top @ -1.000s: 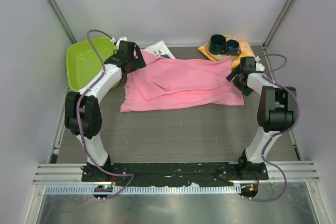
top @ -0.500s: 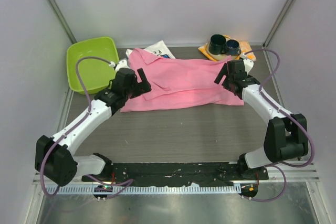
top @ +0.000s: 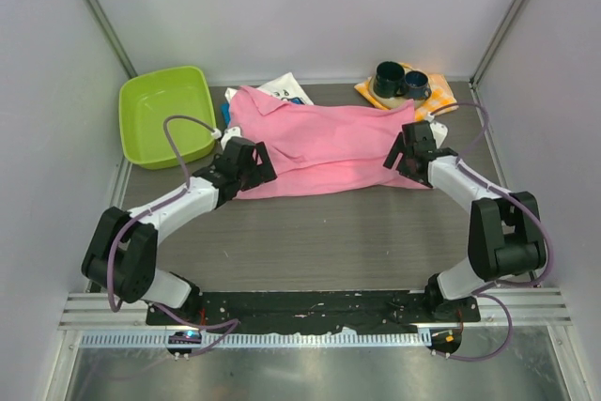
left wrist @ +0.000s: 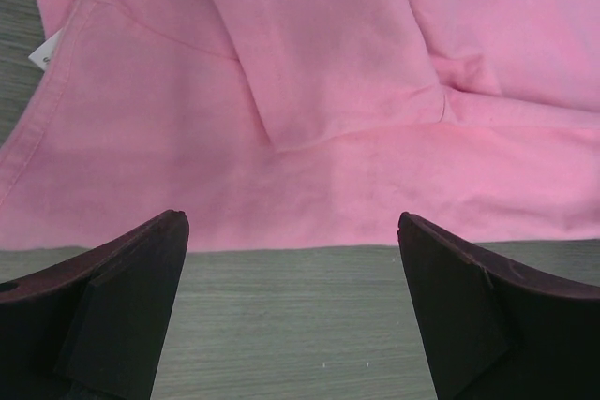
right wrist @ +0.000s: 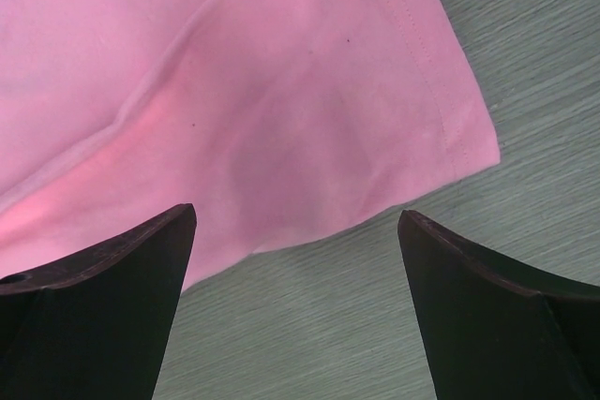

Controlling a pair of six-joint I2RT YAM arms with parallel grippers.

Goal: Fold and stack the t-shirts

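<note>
**Bright pink cloth t-shirt [top: 324, 143] flat on the table, both grippers at its near hem**

The pink shirt lies spread toward 12 o'clock on the grey wood-grain table [top: 329, 241], with one layer folded over itself. The left gripper [top: 255, 164], jaws spread wide, sits at the shirt's 8 o'clock corner. The right gripper [top: 402, 151], equally spread, sits at its 4 o'clock corner. Neither pinches cloth. A white printed shirt [top: 286, 89] peeks out at 11 o'clock.

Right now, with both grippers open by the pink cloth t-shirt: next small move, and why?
Probably lower both and pinch the near edge: the left gripper and right gripper stand open over that edge of the bright pink cloth t-shirt, holding nothing.
</note>
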